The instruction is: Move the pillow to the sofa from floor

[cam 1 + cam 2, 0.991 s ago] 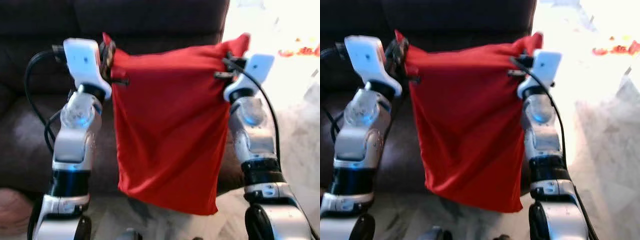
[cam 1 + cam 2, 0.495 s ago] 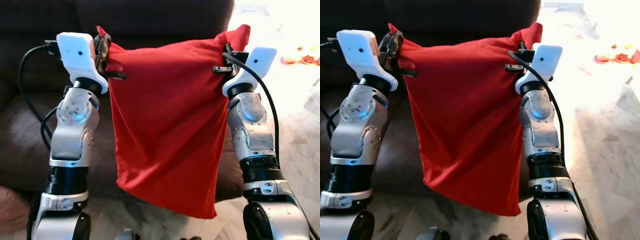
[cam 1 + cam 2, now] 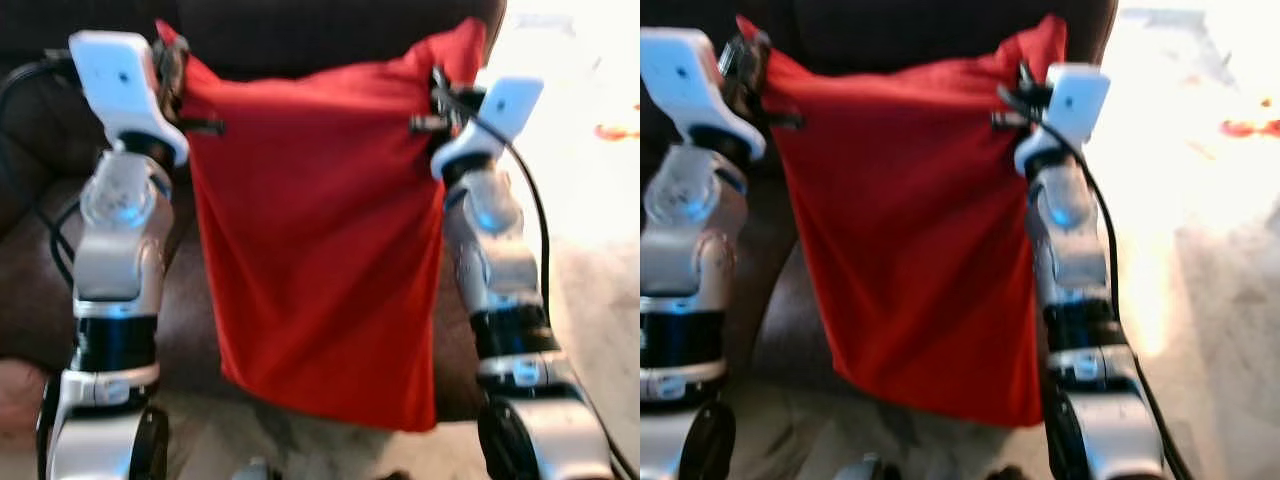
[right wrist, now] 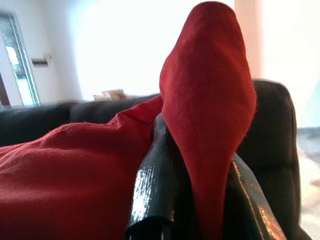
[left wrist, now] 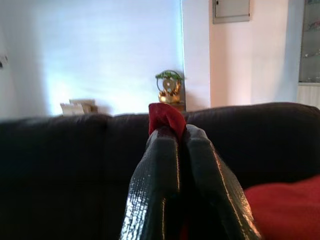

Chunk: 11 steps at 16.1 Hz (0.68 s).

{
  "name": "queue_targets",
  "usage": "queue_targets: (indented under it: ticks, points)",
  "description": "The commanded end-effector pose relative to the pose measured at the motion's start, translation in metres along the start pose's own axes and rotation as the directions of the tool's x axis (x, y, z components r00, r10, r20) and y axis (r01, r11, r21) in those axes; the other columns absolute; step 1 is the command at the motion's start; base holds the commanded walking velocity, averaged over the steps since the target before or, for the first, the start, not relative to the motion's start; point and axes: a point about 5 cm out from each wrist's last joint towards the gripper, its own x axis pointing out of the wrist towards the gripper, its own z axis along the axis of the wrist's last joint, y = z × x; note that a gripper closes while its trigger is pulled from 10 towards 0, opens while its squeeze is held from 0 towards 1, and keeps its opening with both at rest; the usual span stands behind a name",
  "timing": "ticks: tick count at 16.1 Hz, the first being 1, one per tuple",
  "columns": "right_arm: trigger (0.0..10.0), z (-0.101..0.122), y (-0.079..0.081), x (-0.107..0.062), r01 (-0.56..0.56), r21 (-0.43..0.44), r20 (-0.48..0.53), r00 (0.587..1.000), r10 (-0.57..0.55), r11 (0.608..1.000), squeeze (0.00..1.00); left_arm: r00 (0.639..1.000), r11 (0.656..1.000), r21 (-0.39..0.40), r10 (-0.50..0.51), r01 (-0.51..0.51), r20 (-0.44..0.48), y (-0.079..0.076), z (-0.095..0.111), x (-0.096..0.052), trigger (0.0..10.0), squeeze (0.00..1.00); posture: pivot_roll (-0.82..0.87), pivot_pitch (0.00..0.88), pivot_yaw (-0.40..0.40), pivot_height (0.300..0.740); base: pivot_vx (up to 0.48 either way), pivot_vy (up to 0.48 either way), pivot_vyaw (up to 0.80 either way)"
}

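Left pincer [image 5: 172, 137] and right pincer [image 4: 192, 150] each clenched on a top corner of red pillow [image 3: 315, 240]; it hangs before dark sofa [image 5: 60, 150].

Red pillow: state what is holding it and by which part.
The red pillow hangs in front of the sofa, held by both grippers: the left gripper pinches its top left corner, the right gripper its top right corner.

Pillow [image 3: 315, 240]: red woven cloth, matt, soft, loosely creased. Left gripper [image 5: 176, 145] and right gripper [image 4: 195, 165]: fingers black, glossy, finely textured, rubber-like. Arms [image 3: 115, 250]: silver metal-look, satin sheen; wrist housings white smooth plastic. Sofa [image 5: 65, 165]: dark, leather-like, dull sheen. Floor [image 3: 1230, 330]: pale, polished, marble-like veining.
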Motion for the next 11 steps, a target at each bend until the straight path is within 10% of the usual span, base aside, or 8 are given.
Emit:
queue_targets:
  ticks: [1,6,11]
  points:
    - [10.0,0.048,-0.010,0.009,0.032,0.002,0.194,0.980,-0.032,0.999,0.00,0.994,1.000,0.014,-0.027,0.026,0.102,-0.006,0.021,0.007,10.0,0.00,0.17,0.113,0.008,0.740,0.251,0.000,0.00]
    - [10.0,0.066,-0.011,0.017,0.035,0.007,0.259,0.965,-0.036,0.999,0.00,0.994,0.999,0.030,-0.043,0.040,0.104,-0.002,0.021,0.016,10.0,0.00,0.17,0.112,0.008,0.740,0.256,0.000,0.00]
    - [10.0,0.039,-0.015,0.013,0.065,-0.014,0.161,0.985,-0.062,0.998,0.00,0.996,0.997,-0.041,-0.070,0.068,-0.060,0.000,-0.019,0.005,10.0,0.00,0.17,0.124,0.007,0.740,0.260,0.000,0.00]
